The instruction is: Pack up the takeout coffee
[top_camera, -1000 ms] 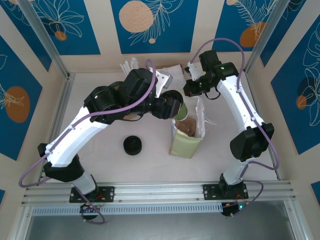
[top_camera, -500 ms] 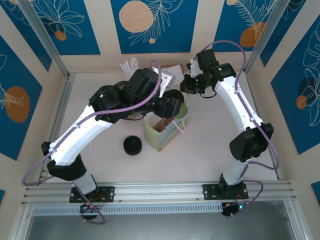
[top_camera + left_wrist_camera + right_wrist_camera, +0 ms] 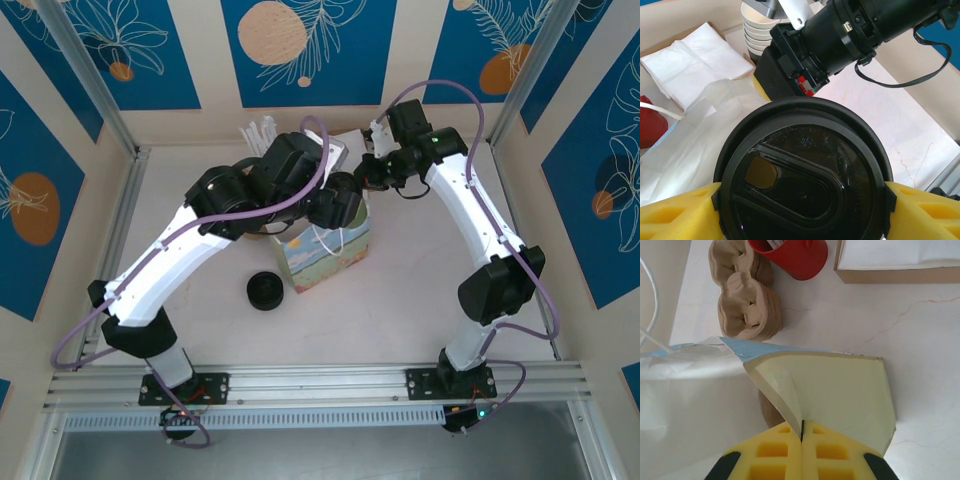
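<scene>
The right pincer (image 3: 801, 450), pinching the paper bag (image 3: 325, 250) by its rim, has swung it over to the takeout coffee (image 3: 802, 185) gripped in the left pincer (image 3: 343, 207), so lowering looks close.

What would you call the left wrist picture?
Left gripper holds the black-lidded takeout coffee next to the paper bag.

The paper bag (image 3: 325, 258), which stood upright with its mouth to the camera just below the right end effector (image 3: 368, 172), has slid under the left end effector (image 3: 345, 205) and now seems to lean over, printed side up. The left end effector, carrying the takeout coffee (image 3: 802, 170), has moved slightly farther out, and the right one has edged towards it.
</scene>
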